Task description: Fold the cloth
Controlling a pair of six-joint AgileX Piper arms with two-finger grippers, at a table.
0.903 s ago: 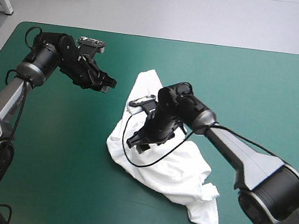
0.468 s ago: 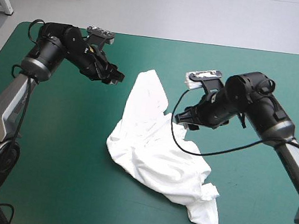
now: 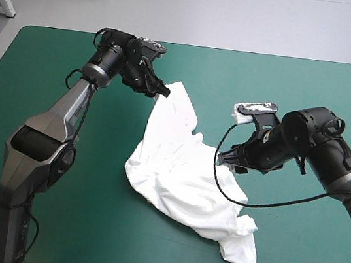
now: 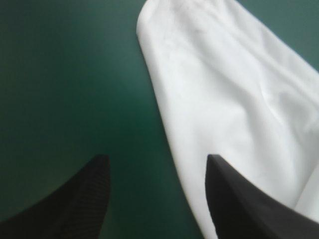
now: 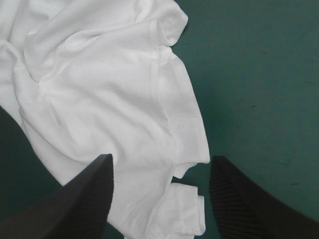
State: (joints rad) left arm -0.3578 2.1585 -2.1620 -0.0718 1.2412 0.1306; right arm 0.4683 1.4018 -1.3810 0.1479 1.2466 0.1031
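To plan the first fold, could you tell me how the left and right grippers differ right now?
The left gripper is at the far tip of the T-shirt; the right gripper is beside its middle, on the right. The cloth's edge runs between the left's fingers; cloth spans the gap between the right's. Both are open, holding nothing.

a table with a smooth teal-green cover fills most of the high view. its far edge runs straight across, and its far left and far right corners are rounded. the left edge slants outward toward the near side. in the left wrist view the teal-green cover is a dark, even field. in the right wrist view the teal-green cover carries a few faint dark specks.
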